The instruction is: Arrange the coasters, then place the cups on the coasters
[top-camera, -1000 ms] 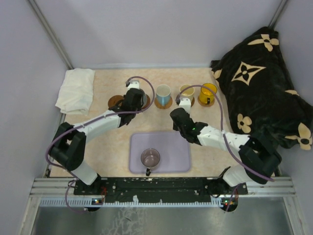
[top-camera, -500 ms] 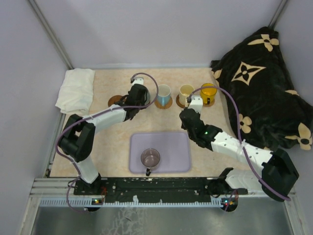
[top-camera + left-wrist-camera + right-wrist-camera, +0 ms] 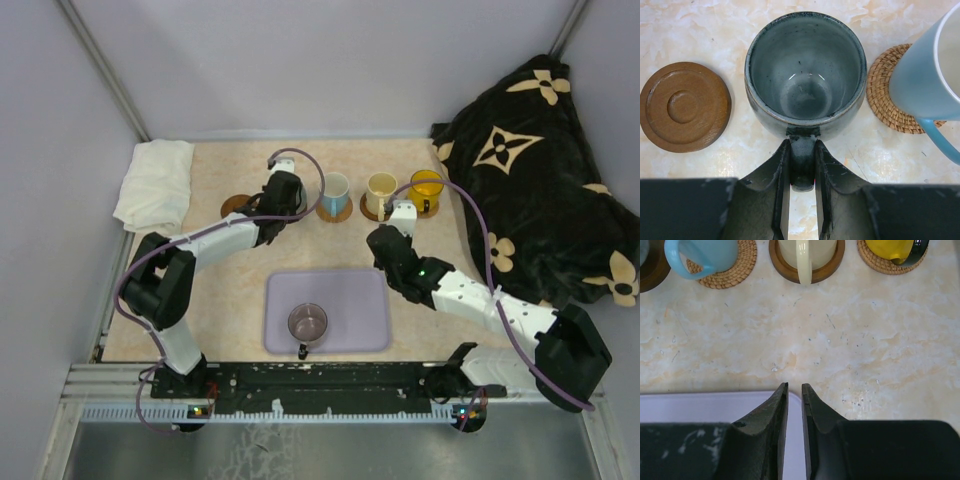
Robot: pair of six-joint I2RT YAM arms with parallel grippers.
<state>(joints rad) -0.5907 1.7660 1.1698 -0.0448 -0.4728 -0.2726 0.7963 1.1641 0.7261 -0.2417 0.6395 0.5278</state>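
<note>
In the left wrist view my left gripper is shut on the handle of the grey-green cup. The cup stands upright between a bare dark brown coaster and a woven coaster carrying the blue-and-white cup. What lies under the grey-green cup is hidden. My right gripper hangs over the tray's far corner, its fingers a narrow slit apart and empty. Ahead of it stand the blue cup, the cream cup on a brown coaster, and the yellow cup on a woven coaster.
A lavender tray near the front holds the purplish-grey cup. A folded white cloth lies at the back left. A black patterned blanket fills the right side. Grey walls close off the back.
Both arms have moved to the right. The left gripper carried the grey-green cup slightly right; the right gripper shifted right, away from the cream cup. Little has moved in the last half second.
</note>
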